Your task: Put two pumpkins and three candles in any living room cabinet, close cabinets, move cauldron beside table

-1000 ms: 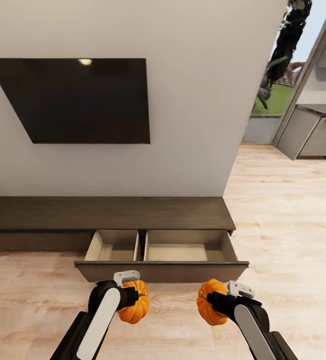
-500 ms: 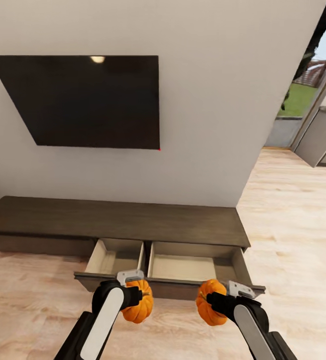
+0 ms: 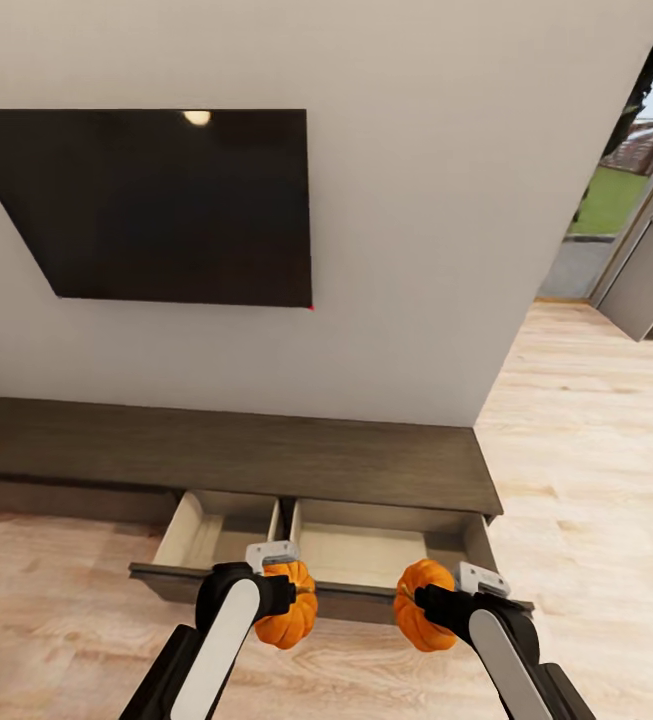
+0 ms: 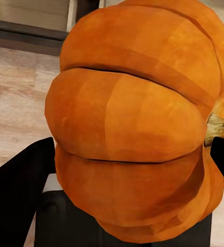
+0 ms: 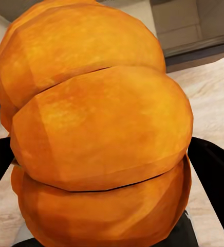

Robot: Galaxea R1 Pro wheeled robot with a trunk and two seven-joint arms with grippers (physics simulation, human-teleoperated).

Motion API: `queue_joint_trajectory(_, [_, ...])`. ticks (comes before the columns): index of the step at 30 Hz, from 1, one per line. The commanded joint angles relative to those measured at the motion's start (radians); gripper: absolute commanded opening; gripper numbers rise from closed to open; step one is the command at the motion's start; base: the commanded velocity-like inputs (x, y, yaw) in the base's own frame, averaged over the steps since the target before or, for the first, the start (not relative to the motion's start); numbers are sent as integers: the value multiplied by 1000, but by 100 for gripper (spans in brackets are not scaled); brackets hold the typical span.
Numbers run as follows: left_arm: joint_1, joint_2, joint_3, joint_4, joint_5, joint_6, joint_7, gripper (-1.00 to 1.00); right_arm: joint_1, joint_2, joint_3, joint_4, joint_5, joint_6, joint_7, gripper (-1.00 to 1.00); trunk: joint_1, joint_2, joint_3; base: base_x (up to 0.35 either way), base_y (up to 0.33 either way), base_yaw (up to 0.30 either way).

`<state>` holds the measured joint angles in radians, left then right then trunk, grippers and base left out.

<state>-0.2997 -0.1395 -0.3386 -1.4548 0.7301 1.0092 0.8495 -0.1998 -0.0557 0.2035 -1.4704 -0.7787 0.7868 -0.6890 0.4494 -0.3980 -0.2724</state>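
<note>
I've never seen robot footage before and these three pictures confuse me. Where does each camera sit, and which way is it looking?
Head view: on the robot's head, looking forward and down at the cabinet with its drawer open; both arms show, left gripper and right gripper each holding a pumpkin.
Left wrist view: on the left arm, looking along its fingers at the left pumpkin.
Right wrist view: on the right arm, facing the right pumpkin.
Shared: each wrist pumpkin appears in the head view too.
</note>
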Motion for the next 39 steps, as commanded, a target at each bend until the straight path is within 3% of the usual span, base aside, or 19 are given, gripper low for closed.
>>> queue_joint_trajectory(1, [-1, 0, -1, -1, 8, 3, 13, -100, -1, -1, 2, -1, -8, 2, -12, -100, 1, -2, -2, 67, -6, -94])
queue_joint_trajectory(30, [-1, 0, -2, -1, 9, 3, 13, -100, -1, -1, 4, -1, -9, 2, -12, -100, 1, -2, -2, 224, -114, -11])
queue_joint_trajectory(39, [-1, -2, -3, -1, 11, 3, 13, -100, -1, -1, 4, -1, -10, 1, -12, -100, 1, -2, -2, 48, -106, 24])
